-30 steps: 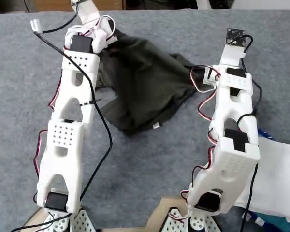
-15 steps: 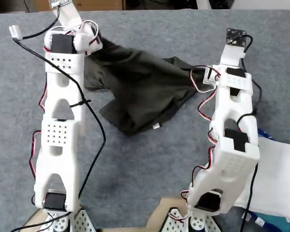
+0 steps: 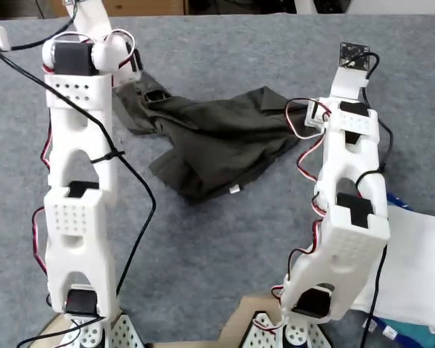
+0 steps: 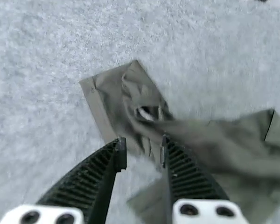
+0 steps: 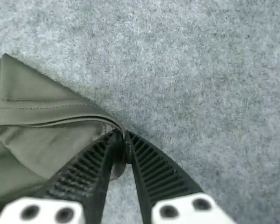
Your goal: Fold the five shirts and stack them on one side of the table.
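- The olive shirt (image 3: 217, 141) lies crumpled and unfolded near the middle of the grey worktop (image 3: 217, 246), between the two arms; one part trails out toward the far left, and the main bulk is bunched in loose folds with a small pale tag at its near edge.
- In the left wrist view, the left end effector (image 4: 142, 150) is raised above the olive shirt, not holding it; its dark ribbed tips stand partly open, with a flat hemmed piece lying on the worktop just beyond them.
- In the right wrist view, the right end effector (image 5: 120, 140) is pressed together on the olive shirt's stitched hem edge; bare grey worktop lies on its other side.
- The left arm (image 3: 76, 167) stretches along the left side toward the far left corner; the right arm (image 3: 348, 188) stands on the right, and the shirt's right edge runs in under its front end.
- A white cloth (image 3: 420, 261) lies flat at the near right edge of the worktop, partly behind the right arm and well apart from the olive shirt; a strip of blue shows beneath its near edge.
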`<action>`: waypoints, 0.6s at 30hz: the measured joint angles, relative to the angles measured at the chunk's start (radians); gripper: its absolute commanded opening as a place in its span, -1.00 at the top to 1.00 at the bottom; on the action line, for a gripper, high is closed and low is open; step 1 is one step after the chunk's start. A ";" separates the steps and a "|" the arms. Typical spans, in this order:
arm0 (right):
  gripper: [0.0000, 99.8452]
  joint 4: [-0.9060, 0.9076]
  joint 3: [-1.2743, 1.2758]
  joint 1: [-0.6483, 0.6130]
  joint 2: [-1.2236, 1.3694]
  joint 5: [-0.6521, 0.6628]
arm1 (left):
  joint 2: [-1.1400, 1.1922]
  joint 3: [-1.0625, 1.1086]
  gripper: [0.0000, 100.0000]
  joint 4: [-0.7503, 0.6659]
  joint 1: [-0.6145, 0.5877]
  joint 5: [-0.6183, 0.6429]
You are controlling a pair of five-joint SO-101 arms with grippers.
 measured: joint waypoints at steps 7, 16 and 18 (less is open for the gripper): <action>0.99 0.000 0.000 0.000 0.000 0.000 | -0.368 0.637 0.73 -0.005 0.144 -0.057; 0.99 0.000 0.000 0.000 0.000 0.000 | -0.769 1.574 0.73 -0.470 0.273 -0.061; 0.99 0.000 0.000 0.000 0.000 0.000 | -0.838 1.758 0.73 -0.617 0.296 -0.061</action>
